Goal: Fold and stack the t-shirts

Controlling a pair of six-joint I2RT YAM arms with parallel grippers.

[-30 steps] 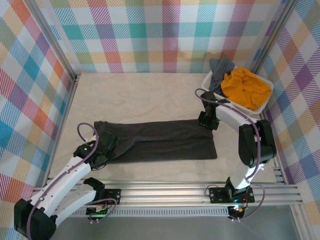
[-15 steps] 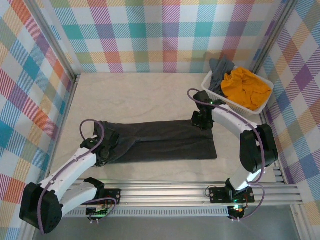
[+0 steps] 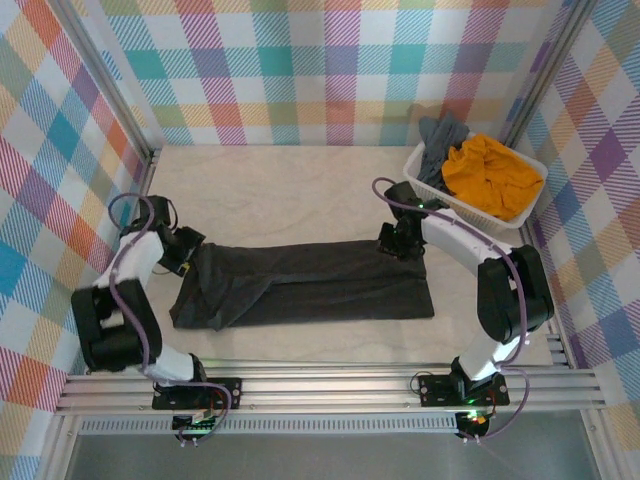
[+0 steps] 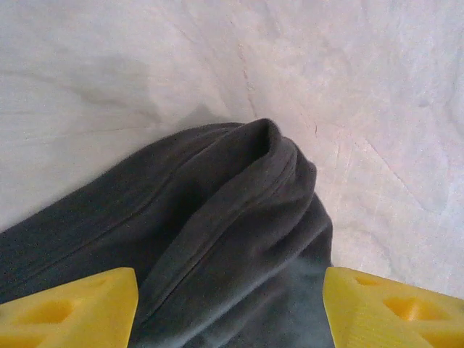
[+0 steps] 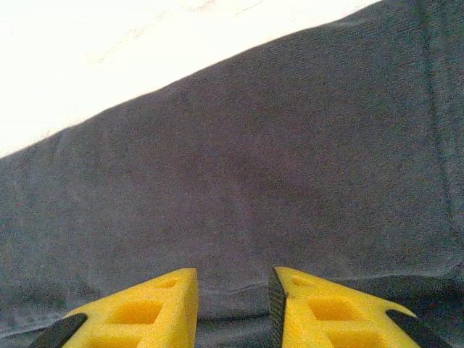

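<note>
Currently the charcoal t-shirt [image 3: 320, 285] lies as a long band mid-frame. The left gripper [image 4: 230, 279] is spread wide over its left end. The right gripper [image 5: 233, 274] is nearly closed; grip unclear.

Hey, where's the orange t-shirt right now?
In the top view, the orange t-shirt is heaped in the white basket at the table's far right corner, next to a slate grey t-shirt.
</note>
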